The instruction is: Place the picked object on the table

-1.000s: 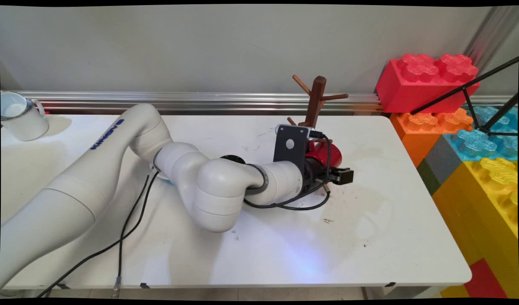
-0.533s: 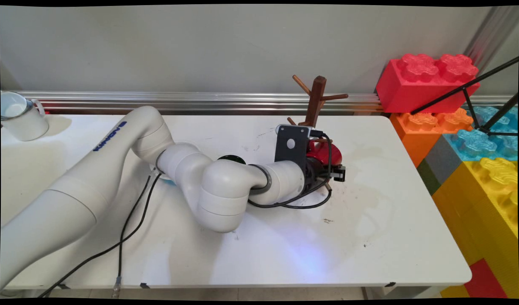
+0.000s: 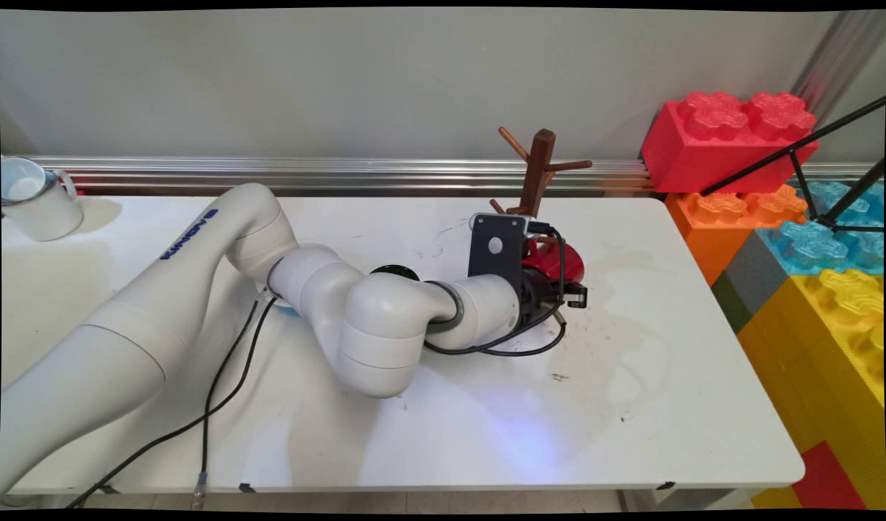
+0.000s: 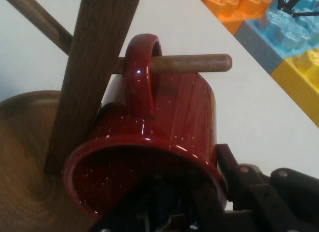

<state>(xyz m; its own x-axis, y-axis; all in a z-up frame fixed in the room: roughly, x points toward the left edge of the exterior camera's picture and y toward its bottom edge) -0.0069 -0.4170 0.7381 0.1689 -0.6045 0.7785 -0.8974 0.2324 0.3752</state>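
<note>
Gripper fingers are at the red mug's (image 4: 149, 157) rim, handle hooked over the mug tree's (image 3: 537, 174) peg.

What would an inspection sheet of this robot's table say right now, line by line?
Surface: white table, scuffed and stained in places.
Job's things: red mug hangs by its handle on a peg of the wooden mug tree, mouth toward the hand camera.
Clutter: white mug at the far left; a dark round thing, mostly hidden behind the arm.
Grippers: gripper right at the red mug's rim; whether it is open or shut cannot be told.
Cables: black cables hang from the arm and loop under the wrist.
Surroundings: big toy blocks to the right, grey wall behind.
</note>
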